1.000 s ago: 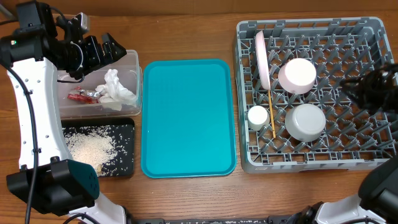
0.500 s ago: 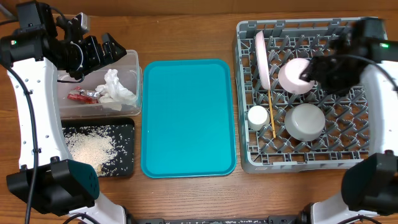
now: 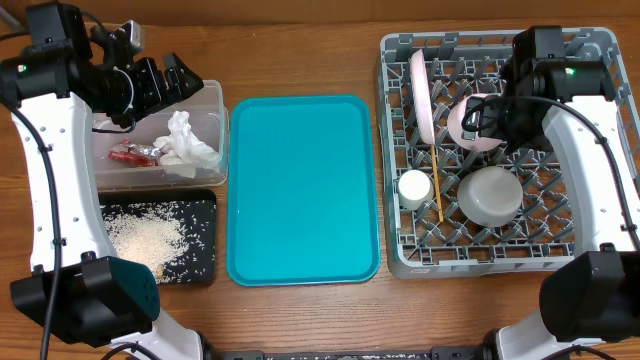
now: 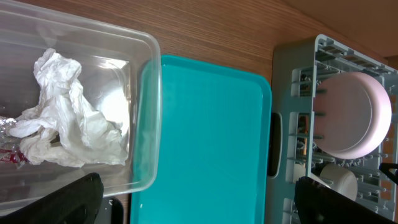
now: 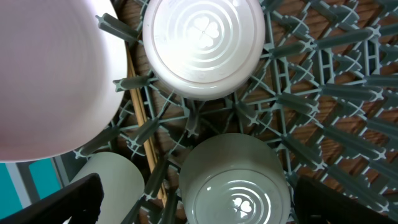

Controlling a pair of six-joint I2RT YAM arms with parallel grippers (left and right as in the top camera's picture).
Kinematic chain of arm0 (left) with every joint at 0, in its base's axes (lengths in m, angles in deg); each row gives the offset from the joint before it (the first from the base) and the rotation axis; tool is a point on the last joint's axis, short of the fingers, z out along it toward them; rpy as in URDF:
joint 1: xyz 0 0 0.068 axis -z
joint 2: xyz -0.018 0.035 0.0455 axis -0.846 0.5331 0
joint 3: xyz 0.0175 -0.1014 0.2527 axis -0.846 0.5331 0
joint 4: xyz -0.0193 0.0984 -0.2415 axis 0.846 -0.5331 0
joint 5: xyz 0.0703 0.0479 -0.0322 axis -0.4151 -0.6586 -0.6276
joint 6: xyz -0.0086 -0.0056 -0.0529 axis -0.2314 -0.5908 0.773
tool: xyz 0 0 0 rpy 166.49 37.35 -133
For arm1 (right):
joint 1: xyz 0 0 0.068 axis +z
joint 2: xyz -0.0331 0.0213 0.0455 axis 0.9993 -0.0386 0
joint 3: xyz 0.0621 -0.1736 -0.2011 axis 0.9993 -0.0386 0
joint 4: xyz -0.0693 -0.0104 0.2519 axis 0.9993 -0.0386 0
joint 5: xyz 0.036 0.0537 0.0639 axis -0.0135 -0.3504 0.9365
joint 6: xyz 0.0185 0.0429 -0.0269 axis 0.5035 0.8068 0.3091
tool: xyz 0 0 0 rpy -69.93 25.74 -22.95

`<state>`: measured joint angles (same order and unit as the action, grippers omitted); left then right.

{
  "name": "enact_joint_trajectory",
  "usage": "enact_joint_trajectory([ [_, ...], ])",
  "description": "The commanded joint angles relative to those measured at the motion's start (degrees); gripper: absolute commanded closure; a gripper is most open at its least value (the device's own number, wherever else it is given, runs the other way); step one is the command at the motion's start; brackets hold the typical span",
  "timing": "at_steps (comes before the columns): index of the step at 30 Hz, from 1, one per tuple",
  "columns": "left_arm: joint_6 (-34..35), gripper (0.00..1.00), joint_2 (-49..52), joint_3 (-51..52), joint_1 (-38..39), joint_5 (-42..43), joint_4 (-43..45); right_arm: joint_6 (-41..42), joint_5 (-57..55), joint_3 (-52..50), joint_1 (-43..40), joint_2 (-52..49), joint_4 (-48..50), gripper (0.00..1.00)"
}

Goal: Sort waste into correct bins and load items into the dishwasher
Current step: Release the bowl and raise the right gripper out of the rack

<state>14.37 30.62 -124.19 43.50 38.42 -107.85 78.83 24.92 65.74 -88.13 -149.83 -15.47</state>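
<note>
Two arms, white shells w/ black joints.
L arm [image 3: 45, 170]: long white link, thin black cable running along it, black motor block w/ tiny green light, dark base w/ teal-ish panel. R arm [image 3: 590, 150]: same build, white link, black cable, green light on its black block. L claw [image 3: 178, 85] & R claw [image 3: 482, 120] both black; wrist cams show only blunt matte-black fingertips [image 4: 62, 200].

text: none readable | emblem: clover, on upturned bowl [image 5: 202, 46] and bowl below [image 5: 235, 186]
</note>
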Motion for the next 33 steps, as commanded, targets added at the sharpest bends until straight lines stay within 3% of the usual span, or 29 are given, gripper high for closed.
enact_joint_trajectory([
  [1, -0.6, 0.01, -0.1, -1.1, 0.0, 0.9, 0.1, 0.2, -1.2, 1.5, 0.0, 1.3, 0.3, 0.0],
  [11, -0.6, 0.0, -0.1, -1.1, 0.0, 0.9, 0.1, 0.2, -1.2, 1.5, 0.0, 1.4, 0.3, 0.0],
  [16, -0.6, 0.0, -0.1, -1.1, 0.0, 0.9, 0.1, 0.2, -1.2, 1.5, 1.2, 7.7, 0.3, 0.0],
  [33, -0.6, 0.0, -0.1, -1.1, 0.0, 0.9, 0.1, -0.6, -1.2, 1.5, 7.8, 61.3, 0.0, 0.0],
])
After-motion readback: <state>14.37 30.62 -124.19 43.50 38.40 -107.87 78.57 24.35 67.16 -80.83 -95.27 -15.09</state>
